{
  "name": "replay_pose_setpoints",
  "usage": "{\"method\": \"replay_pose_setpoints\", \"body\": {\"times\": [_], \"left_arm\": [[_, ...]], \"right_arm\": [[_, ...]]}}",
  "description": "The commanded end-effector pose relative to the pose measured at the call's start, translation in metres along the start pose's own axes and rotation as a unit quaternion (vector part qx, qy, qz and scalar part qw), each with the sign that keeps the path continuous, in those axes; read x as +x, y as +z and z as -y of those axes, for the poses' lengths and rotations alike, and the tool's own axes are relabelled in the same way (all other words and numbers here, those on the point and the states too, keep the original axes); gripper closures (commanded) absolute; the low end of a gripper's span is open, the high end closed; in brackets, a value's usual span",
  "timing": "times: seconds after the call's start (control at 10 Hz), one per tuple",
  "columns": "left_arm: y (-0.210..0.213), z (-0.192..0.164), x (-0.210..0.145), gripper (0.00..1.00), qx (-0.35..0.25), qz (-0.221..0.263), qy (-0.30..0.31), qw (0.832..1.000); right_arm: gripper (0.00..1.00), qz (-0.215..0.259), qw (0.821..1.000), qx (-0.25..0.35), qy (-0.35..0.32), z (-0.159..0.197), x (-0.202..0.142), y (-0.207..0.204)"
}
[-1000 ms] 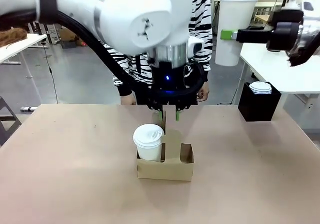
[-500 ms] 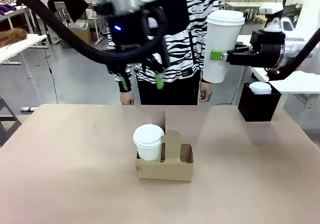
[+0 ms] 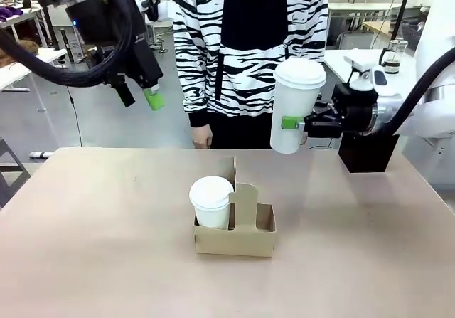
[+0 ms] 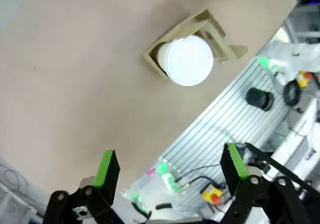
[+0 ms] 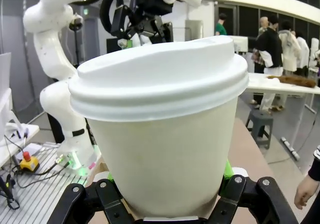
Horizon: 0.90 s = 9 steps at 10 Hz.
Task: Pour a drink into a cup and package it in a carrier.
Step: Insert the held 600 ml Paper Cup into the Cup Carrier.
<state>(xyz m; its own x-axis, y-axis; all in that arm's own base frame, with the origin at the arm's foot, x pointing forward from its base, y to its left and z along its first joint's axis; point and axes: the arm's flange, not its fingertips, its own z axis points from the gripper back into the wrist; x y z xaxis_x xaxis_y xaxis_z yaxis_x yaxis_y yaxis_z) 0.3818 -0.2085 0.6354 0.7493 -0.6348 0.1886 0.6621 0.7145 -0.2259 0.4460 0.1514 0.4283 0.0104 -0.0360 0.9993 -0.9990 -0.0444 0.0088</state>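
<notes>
My right gripper (image 3: 291, 123) clamps the tall lidded cup (image 3: 297, 94) in the air, right of the carrier (image 3: 242, 241). My left gripper (image 3: 139, 96) hangs raised, jaws apart, empty.

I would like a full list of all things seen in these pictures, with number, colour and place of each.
tall cup: one, white, lidded, held in the air right of the carrier
short cup: one, white, lidded, in the carrier's left slot
carrier: one, brown cardboard, table's middle, right slot empty
black box: one, table's far right
table: one, tan
person: one, black-and-white striped top, far side
left gripper: open, raised at far left
right gripper: shut on the tall cup
</notes>
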Motion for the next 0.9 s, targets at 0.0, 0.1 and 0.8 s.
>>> {"method": "replay_pose_setpoints", "body": {"times": [0.0,0.1,0.8], "left_arm": [[0.004,0.016,0.007,0.0,-0.006,-0.01,0.029,1.0],[0.004,0.016,0.007,0.0,-0.006,-0.01,0.029,1.0],[0.003,-0.052,-0.081,0.0,-0.068,0.065,-0.105,0.99]], "right_arm": [[0.2,0.011,1.0,0.001,0.008,-0.001,0.022,0.002],[0.2,0.011,1.0,0.001,0.008,-0.001,0.022,0.002],[0.2,0.014,0.994,0.111,0.004,-0.007,-0.048,-0.045]]}}
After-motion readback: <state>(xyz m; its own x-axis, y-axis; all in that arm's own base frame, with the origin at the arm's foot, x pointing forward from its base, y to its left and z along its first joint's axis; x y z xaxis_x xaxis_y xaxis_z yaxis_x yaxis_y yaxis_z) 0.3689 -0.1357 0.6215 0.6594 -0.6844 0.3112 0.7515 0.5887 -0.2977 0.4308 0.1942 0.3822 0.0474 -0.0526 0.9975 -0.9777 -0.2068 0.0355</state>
